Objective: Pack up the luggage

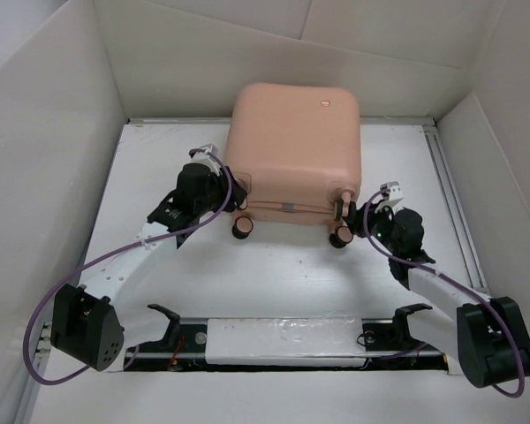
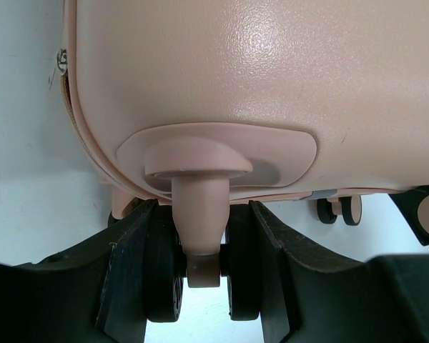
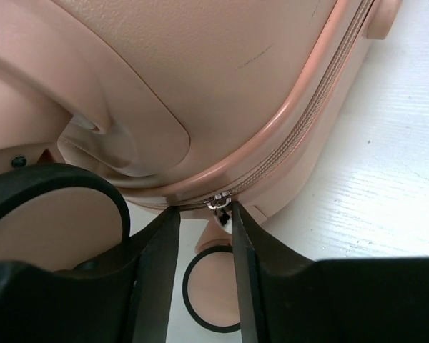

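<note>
Closest to me, on the left side, my left pincer (image 2: 201, 209) is clamped on a caster wheel (image 2: 166, 289) at the near left corner of the luggage (image 1: 293, 150). One black finger presses on each outer face of the twin discs, and the pink stem rises between the fingers. On the right, the right pincer (image 3: 205, 211) is at the near right corner. Its jaws are narrow, with a slit of light between them. The small metal zipper pull (image 3: 217, 201) sits right at the tips, close against one finger. I cannot tell whether it is actually pinched. From there the zipper track (image 3: 322, 100) runs away along the shell's seam.

The luggage itself is closed and lies flat on the white desk (image 1: 274, 283), with its wheels toward the arms. Two of them, (image 1: 243, 228) and (image 1: 341, 237), show at the near edge. Its round emblem (image 1: 324, 104) is near the far right corner, and the far edge lies close to the white back wall (image 1: 203, 53).
</note>
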You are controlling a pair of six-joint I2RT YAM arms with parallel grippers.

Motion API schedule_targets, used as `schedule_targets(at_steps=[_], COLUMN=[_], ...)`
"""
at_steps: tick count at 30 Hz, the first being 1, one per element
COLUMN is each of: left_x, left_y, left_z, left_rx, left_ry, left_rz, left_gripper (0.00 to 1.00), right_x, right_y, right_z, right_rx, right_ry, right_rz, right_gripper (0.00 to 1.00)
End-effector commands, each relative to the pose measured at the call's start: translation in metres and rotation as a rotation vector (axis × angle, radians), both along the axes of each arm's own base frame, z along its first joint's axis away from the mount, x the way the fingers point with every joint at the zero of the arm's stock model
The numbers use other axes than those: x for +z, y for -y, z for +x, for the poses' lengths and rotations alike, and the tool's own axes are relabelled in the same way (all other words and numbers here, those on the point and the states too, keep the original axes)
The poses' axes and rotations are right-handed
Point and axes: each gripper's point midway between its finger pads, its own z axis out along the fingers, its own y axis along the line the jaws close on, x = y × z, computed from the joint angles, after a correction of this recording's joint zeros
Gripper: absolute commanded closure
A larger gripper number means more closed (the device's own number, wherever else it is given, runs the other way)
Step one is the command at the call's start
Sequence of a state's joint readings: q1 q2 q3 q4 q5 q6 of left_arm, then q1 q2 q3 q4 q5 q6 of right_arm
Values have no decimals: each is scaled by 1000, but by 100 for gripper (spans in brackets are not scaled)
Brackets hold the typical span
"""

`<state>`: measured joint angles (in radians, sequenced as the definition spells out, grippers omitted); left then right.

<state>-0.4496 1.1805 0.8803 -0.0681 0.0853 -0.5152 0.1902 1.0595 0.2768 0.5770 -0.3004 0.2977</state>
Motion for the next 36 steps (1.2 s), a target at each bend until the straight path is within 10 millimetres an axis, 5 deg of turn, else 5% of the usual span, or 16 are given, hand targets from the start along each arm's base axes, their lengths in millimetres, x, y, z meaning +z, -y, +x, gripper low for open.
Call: schedule_targets(at_steps=[1, 11, 16, 18, 20, 22, 36], left_x=[47, 48, 49, 49, 49, 47, 52], left_y=[13, 15, 15, 15, 16, 16, 17], left_z=[-2, -7, -8, -8, -9, -9, -11], left_rx=[-60, -80, -80, -80, -90, -90, -95], left_ry=[130, 139, 147, 147, 145, 147, 169], left_rz=[-103, -117, -120, -120, -124, -125, -147], left_gripper=[100, 100, 100, 100, 100, 100, 100], right_x=[26, 31, 33, 37, 37, 35, 49], right_y=[2, 1, 18, 20, 21, 21, 6], right_z=[19, 30, 35, 35, 36, 39, 53], right_rx=[-21, -62, -186, -208, -217, -218, -134], right_ry=[90, 108, 117, 132, 133, 122, 226], right_rz=[-12, 77, 117, 119, 118, 115, 110], right_gripper=[63, 77, 87, 76, 52, 52, 100])
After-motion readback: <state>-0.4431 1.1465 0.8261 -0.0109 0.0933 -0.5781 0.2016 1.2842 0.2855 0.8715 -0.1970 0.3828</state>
